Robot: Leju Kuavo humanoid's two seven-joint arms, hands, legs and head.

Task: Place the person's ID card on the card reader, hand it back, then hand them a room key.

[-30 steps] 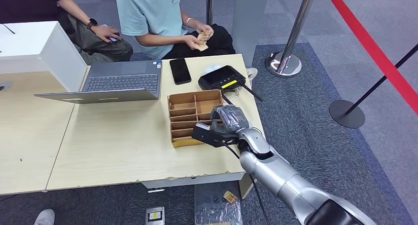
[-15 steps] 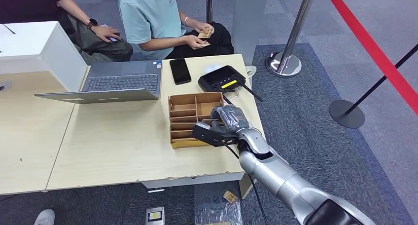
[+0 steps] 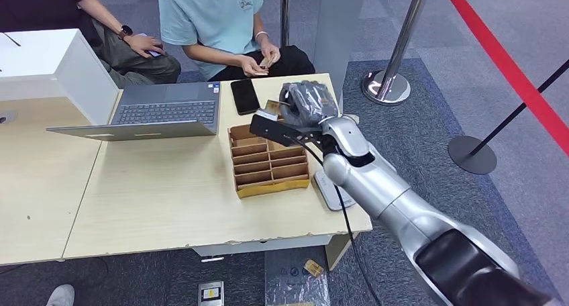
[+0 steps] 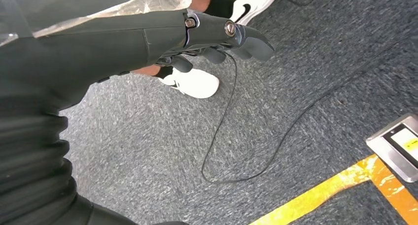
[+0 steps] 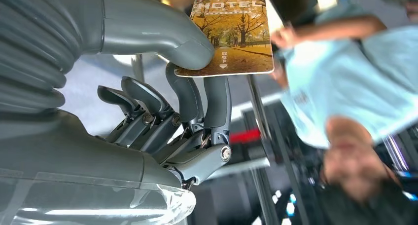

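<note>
Room key (image 5: 230, 36) with autumn trees and HOTEL lettering, pinched between thumb and fingers of right hand (image 3: 305, 105), raised above cardboard tray (image 3: 268, 162), beyond it a phone (image 3: 245, 96), laptop (image 3: 158, 110), seated person (image 3: 215, 21), left hand (image 4: 217, 37) open over carpet

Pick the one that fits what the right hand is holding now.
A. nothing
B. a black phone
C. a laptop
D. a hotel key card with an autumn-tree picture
D: in the right wrist view the right hand pinches a key card printed HOTEL under its thumb.
</note>
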